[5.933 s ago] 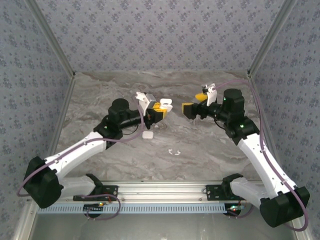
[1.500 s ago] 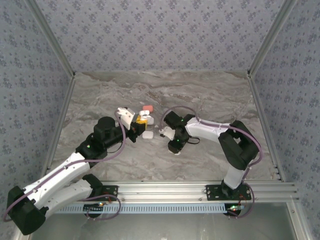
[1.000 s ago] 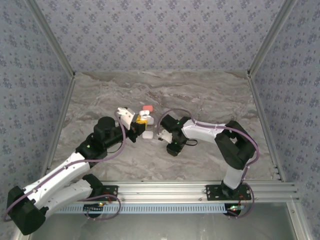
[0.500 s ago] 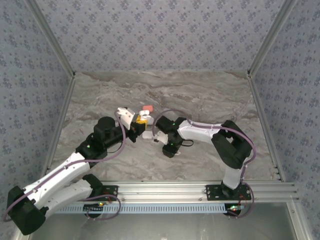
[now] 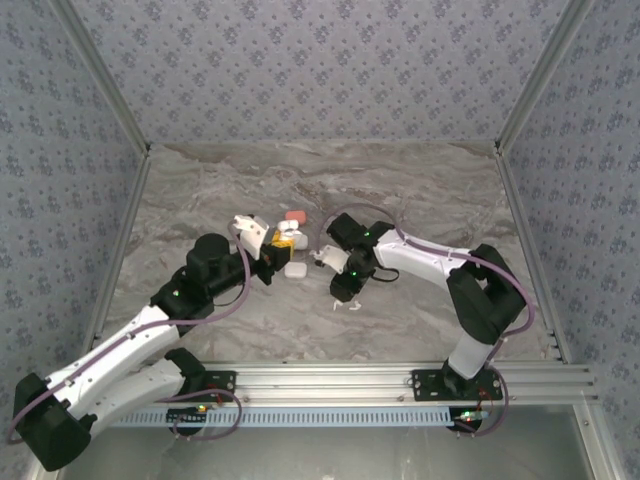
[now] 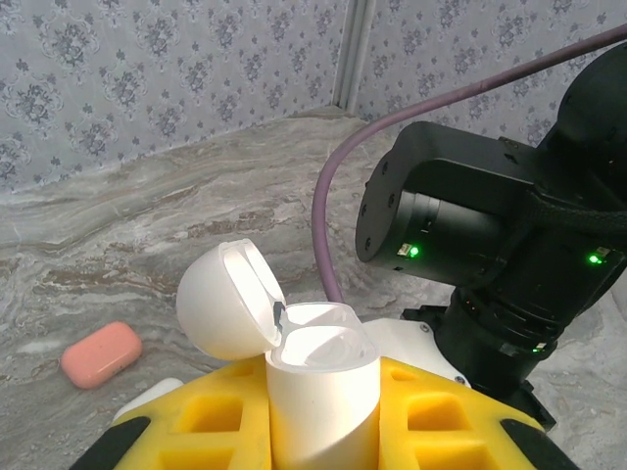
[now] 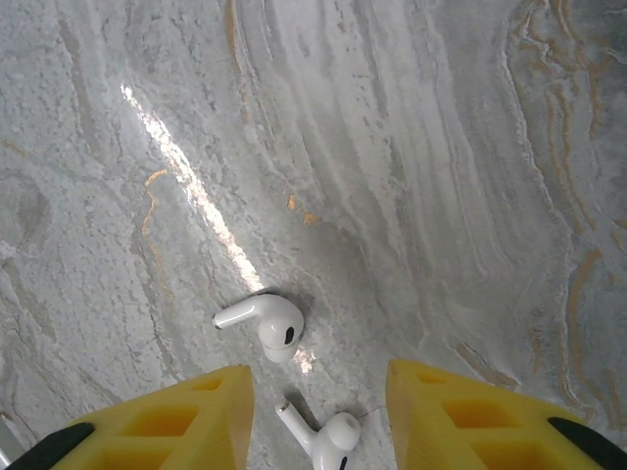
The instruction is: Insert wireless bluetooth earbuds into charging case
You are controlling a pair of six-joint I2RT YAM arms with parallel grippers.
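Earbuds (image 7: 265,324) lie in gap of spread right pincer (image 7: 315,392).

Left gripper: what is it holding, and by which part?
The left gripper holds the white charging case by its lower body, lid flipped open.

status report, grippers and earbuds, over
Left gripper shut on open white case. Right gripper open, over two white earbuds on the table. Pink case lies apart.

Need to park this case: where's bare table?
Bare: the marble strip between the pink case and the back wall, and the stretch right of the right arm. Crowded: mid-table, around the open case in the left end effector, the second white case and the earbuds.
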